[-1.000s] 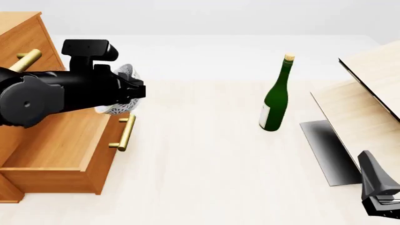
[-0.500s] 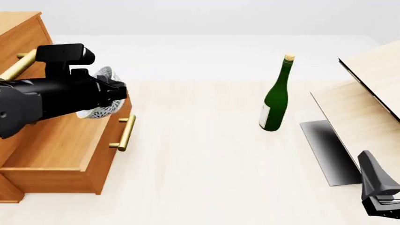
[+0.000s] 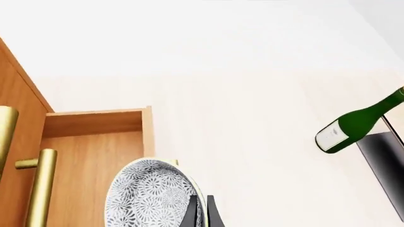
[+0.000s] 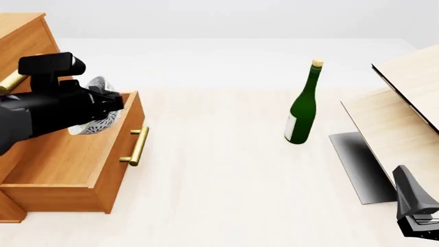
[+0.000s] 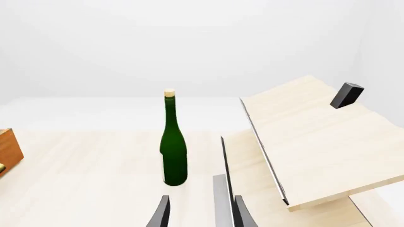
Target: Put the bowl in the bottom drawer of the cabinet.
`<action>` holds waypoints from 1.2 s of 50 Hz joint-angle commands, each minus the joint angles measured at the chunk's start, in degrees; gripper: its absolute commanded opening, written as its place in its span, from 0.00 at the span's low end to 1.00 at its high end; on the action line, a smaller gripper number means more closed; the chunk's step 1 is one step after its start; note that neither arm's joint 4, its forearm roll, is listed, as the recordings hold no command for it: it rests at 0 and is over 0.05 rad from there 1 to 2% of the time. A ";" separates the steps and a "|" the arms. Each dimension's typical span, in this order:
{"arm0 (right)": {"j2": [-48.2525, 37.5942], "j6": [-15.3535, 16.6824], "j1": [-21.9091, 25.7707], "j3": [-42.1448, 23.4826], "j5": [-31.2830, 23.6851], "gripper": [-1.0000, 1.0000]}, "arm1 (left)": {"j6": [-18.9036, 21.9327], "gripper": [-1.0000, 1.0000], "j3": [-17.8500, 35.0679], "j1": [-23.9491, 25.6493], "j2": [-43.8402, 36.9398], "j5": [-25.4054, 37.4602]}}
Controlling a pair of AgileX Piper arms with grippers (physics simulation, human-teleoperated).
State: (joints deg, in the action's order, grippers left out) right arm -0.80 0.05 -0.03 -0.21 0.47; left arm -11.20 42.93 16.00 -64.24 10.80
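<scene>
I see the cabinet [image 4: 20,36] at the table's left with its bottom drawer [image 4: 65,164] pulled open. My left gripper [image 4: 113,105] is closed on the rim of the bowl [image 4: 94,121], holding it tilted over the open drawer. The green bottle [image 4: 302,105] stands upright mid-table. My right gripper [image 5: 198,213] sits low at the right, fingers parted, holding nothing.

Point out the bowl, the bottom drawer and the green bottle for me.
bowl [image 3: 148,198]: left wrist view, on its patterned inside.
bottom drawer [image 4: 69,154]: front view, on its bare inner floor.
green bottle [image 4: 302,110]: front view, on the glass body above the label.
</scene>
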 commanded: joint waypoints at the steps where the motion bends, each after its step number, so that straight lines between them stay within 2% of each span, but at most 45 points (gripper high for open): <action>1: 0.00 0.00 -0.01 0.00 0.00 1.00 | -0.51 0.00 -1.96 -2.02 1.40 -1.19; 18: 0.01 0.00 0.00 0.00 0.00 1.00 | -0.67 0.00 -5.91 -6.62 2.67 -2.49; 30: -0.01 0.00 0.00 0.00 0.00 1.00 | -0.71 0.00 -7.79 -8.02 3.82 -3.14; 51: 0.00 -0.01 0.00 0.00 0.00 1.00 | -2.01 0.00 -11.16 -6.96 2.99 -5.59; 60: 0.01 0.00 0.00 0.00 0.00 1.00 | -1.72 0.00 -11.51 -8.05 3.55 -5.02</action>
State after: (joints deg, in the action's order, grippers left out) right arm -0.80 0.05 -0.03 -0.21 0.48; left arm -13.26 31.91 8.57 -61.13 5.81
